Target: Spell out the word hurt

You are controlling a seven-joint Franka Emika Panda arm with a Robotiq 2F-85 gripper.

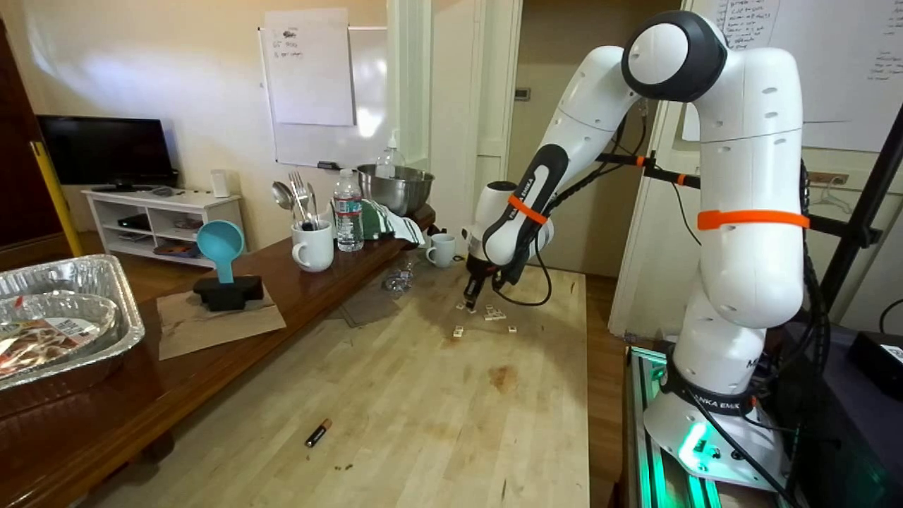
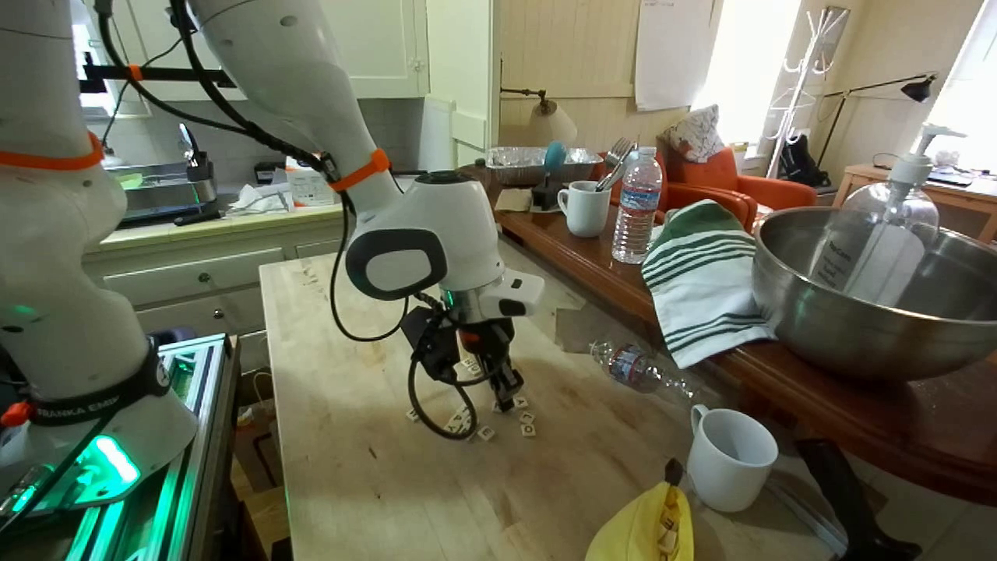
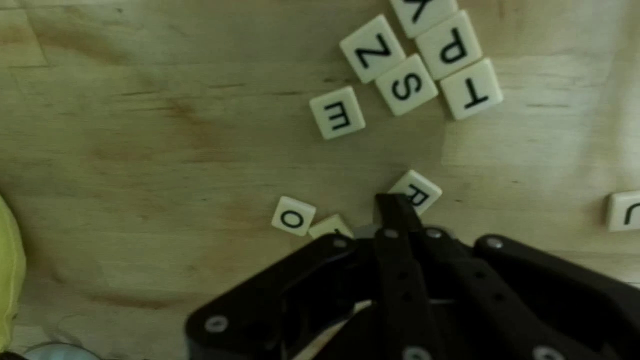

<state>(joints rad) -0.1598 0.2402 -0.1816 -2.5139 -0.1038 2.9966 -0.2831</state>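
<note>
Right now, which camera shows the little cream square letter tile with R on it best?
The wrist view: there the little cream square R tile looks big and readable, though the black two-fingered tool covers part. In both exterior views, cream tiles show tiny, and I can't tell which is R.

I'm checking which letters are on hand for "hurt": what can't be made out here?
Tile beside the O tile, wrist view: letter mostly covered by the tool.
Rightmost tile, wrist view: letter cut off by the right edge.
Letter tiles, in an exterior view: too small to read.
Yellow pouch, in an exterior view: cut off by the bottom edge.
</note>
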